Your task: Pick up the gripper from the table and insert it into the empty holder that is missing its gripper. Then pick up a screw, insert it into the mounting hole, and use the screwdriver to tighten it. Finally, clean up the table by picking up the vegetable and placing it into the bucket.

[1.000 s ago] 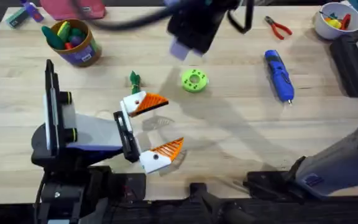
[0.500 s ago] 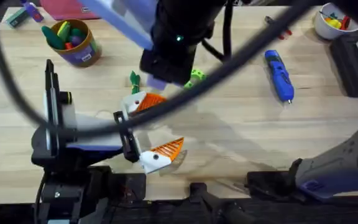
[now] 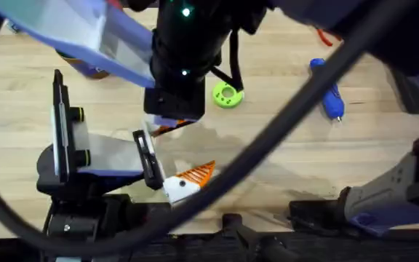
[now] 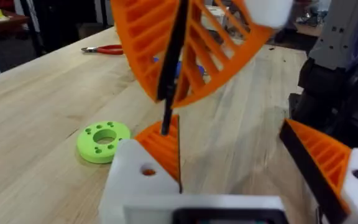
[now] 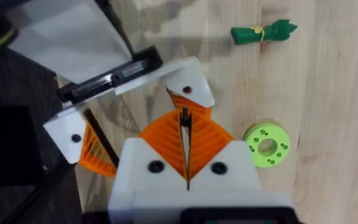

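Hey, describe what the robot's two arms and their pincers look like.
The left pincer and right pincer have white mounts carrying orange ribbed fingers edged black. The left arm is black with white-lavender panels and yellow rings. The right arm is dark, with a green light and a black cable.

Light wood-grain worktop (image 3: pixel 282 145). Lime-green disc (image 3: pixel 228 94) with holes. Bright blue screwdriver (image 3: pixel 329 91). Dark-green vegetable (image 5: pixel 263 32). White holder (image 5: pixel 188 84) with orange ribbed gripper (image 5: pixel 189 102). Red-handled pliers (image 4: pixel 102 49). Right pincer (image 5: pixel 186 146): orange ribbed pads, white bases.
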{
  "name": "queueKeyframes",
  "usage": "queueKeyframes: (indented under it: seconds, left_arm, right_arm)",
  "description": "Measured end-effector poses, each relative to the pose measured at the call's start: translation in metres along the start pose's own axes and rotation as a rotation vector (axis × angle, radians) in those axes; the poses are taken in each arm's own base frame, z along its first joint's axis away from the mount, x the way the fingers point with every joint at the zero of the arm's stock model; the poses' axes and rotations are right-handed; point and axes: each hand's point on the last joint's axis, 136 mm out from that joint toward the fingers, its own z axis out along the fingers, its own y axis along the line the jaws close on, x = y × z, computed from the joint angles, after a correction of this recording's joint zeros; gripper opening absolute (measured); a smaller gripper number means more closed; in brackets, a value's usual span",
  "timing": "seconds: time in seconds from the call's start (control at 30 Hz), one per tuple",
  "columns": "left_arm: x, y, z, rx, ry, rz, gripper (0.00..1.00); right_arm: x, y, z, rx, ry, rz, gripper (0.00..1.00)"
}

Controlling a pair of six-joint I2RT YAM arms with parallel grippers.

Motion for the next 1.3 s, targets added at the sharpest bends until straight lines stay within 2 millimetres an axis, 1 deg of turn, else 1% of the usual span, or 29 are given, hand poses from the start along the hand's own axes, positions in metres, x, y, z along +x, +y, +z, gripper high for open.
queueKeyframes:
  seconds: [0.27, 0.57, 0.83, 1.3]
  left_arm:
    - [0.0, 0.0, 0.0, 0.0, 0.0, 0.0, 0.985]
    - [0.0, 0.0, 0.0, 0.0, 0.0, 0.001, 0.986]
    - [0.0, 0.0, 0.0, 0.0, 0.0, 0.0, 0.985]
    - [0.0, 0.0, 0.0, 0.0, 0.0, 0.001, 0.986]
  right_arm:
    - [-0.003, 0.001, 0.0, -0.001, -0.009, -0.041, 0.006]
    - [-0.004, 0.0, 0.001, 0.001, -0.011, -0.049, 0.006]
    - [-0.003, -0.001, 0.019, -0.018, 0.025, -0.045, 0.006]
    - [-0.009, -0.002, 0.021, -0.011, 0.008, -0.051, 0.006]
